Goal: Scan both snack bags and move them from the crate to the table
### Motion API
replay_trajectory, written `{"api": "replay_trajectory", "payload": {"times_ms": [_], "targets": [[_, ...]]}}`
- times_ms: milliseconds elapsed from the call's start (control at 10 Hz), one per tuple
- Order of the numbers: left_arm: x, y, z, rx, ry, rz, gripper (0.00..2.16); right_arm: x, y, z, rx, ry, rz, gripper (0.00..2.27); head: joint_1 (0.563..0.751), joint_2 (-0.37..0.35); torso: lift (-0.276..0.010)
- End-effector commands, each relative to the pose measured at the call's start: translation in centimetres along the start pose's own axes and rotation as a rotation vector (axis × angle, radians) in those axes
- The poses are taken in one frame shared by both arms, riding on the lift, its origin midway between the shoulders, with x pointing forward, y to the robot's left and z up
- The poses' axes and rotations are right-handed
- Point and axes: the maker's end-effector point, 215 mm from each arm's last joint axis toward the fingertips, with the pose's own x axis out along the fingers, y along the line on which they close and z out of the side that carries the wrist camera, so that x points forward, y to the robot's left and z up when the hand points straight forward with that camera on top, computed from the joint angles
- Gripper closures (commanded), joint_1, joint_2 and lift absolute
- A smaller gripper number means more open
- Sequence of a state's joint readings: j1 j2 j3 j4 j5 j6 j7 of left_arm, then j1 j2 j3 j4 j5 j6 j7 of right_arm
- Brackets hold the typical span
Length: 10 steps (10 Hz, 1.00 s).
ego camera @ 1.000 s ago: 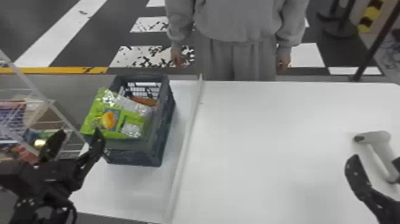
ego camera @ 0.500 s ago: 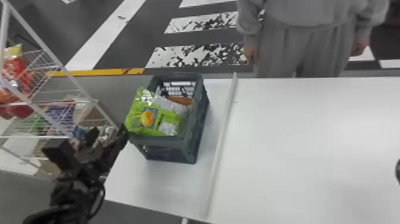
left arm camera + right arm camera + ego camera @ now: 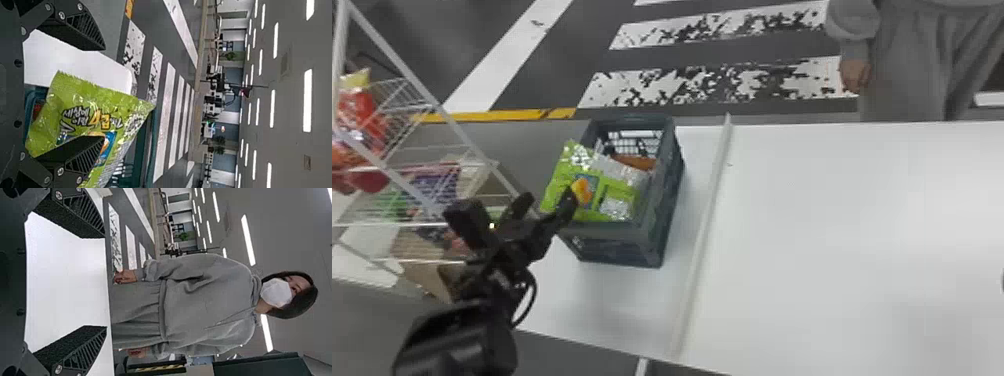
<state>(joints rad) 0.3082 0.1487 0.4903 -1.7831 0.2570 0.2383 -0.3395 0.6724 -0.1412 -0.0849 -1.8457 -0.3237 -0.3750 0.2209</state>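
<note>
Your biggest piece is the white table [image 3: 832,225], wide open to the robot's right of the pale raised strip [image 3: 706,225], and that broad side looks like the place to set things down. On the strip's other side stands the dark crate [image 3: 612,231]. The green snack bag [image 3: 597,192] lies slanted in its mouth, one end spilling over the rim on the robot's left. Deeper in, you have an orange-brown item [image 3: 634,162], perhaps the second bag; you can't be sure from here.

Your left gripper [image 3: 105,93] holds nothing, its fingers parted at the green bag's overhanging end. Your right gripper [image 3: 105,282] waits over the table, fingers spread and empty.

The step in hand looks like picking up the green bag. Line the fingers up so one goes to each side of the loose end, and go in far enough to catch more than the slick edge. Close gently, since a puffed bag can burst or squirt away. Lift straight until it clears the rim before swinging across, and leave the printed side uncrumpled for the scan.
</note>
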Motion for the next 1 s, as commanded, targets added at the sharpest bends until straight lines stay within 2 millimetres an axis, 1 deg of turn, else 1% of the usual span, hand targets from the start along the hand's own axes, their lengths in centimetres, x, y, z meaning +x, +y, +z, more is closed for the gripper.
{"api": "replay_trajectory", "payload": {"times_ms": [0, 100, 300, 400, 500, 600, 700, 800, 900], "targets": [[1.3, -2.5, -0.7, -0.011, 0.015, -0.044, 0.21, -0.1, 0.0, 0.2, -0.002, -0.002, -0.001, 0.1, 0.695, 0.264, -0.088], [1.5, -3.8, -0.6, -0.01, 0.012, -0.066, 0.21, -0.1, 0.0, 0.3, -0.002, -0.003, 0.0, 0.1, 0.695, 0.24, -0.088], [1.0, -4.8, 0.7, -0.004, -0.005, -0.084, 0.21, -0.2, -0.1, 0.4, -0.004, -0.005, -0.001, 0.1, 0.695, 0.207, -0.088], [0.4, -5.5, 1.7, 0.006, -0.02, -0.095, 0.21, -0.1, -0.1, 0.5, -0.003, -0.007, -0.001, 0.1, 0.695, 0.196, -0.088], [-0.3, -6.2, 3.2, 0.017, -0.041, -0.109, 0.21, -0.1, -0.1, 0.7, -0.004, -0.01, 0.0, 0.1, 0.695, 0.189, -0.088], [-0.6, -6.8, 4.0, 0.019, -0.042, -0.119, 0.21, -0.1, 0.0, 0.7, -0.005, -0.009, 0.002, 0.1, 0.695, 0.182, -0.088], [-0.5, -7.7, 4.2, 0.019, -0.033, -0.137, 0.21, 0.0, 0.2, 0.9, -0.003, -0.012, 0.005, 0.1, 0.695, 0.172, -0.088], [-0.4, -8.2, 3.8, 0.017, -0.017, -0.146, 0.21, 0.0, 0.2, 0.9, -0.003, -0.013, 0.006, 0.1, 0.695, 0.168, -0.088], [-0.1, -8.9, 3.3, 0.011, 0.008, -0.164, 0.32, -0.1, 0.2, 1.0, -0.005, -0.013, 0.006, 0.1, 0.695, 0.157, -0.088]]}}
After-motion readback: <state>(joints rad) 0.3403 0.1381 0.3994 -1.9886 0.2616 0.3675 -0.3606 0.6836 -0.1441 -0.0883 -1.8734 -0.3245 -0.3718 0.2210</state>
